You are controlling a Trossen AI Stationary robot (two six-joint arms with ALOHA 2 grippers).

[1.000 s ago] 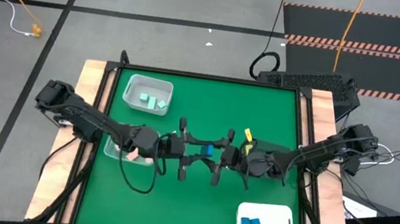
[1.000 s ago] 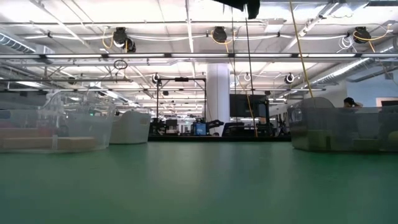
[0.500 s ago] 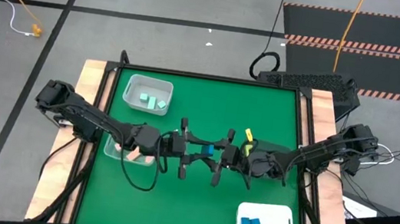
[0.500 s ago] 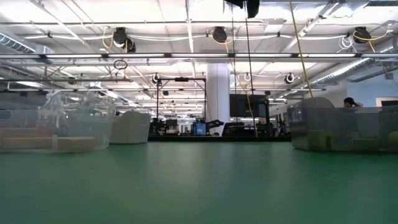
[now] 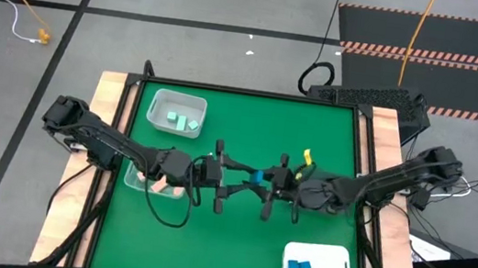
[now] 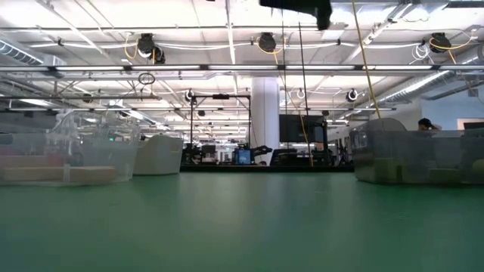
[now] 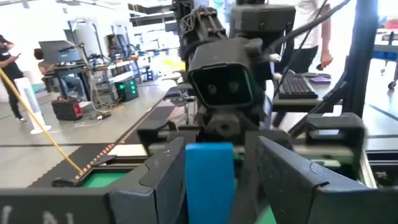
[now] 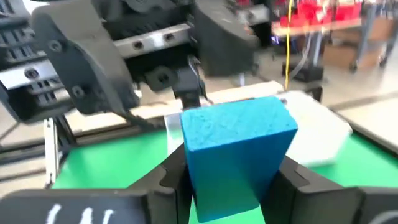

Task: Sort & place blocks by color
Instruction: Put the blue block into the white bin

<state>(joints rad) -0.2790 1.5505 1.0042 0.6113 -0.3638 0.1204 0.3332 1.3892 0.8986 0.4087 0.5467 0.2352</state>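
A blue block [image 5: 256, 176] hangs in the air over the middle of the green table [image 5: 332, 128], between my two grippers, which face each other. My right gripper [image 5: 264, 184] is shut on it; the block fills the right wrist view [image 8: 239, 149]. My left gripper [image 5: 240, 179] is open, and its fingers stand on either side of the block [image 7: 209, 180], with a gap showing at one finger [image 7: 286, 180]. Mint green blocks [image 5: 187, 123] lie in a clear bin [image 5: 164, 104] at the far left. Blue blocks [image 5: 298, 267] lie on a white tray [image 5: 334, 258] at the near right. My right gripper pinches the blue block by two opposite sides [image 8: 189, 168] between its two fingers. The fingers lie level and come from the table's right side. The block is lifted clear of the table and sticks out past the fingers toward my left gripper.
A second clear bin [image 5: 136, 179] with salmon pieces lies under my left arm. A yellow piece [image 5: 306, 155] shows beside my right arm. In the low view, clear bins stand at the left [image 6: 68, 155] and right [image 6: 416, 155], with open green table between them.
My right gripper has drawn back a little toward the table's right edge, taking the blue block with it. The block stays lifted clear of the table.
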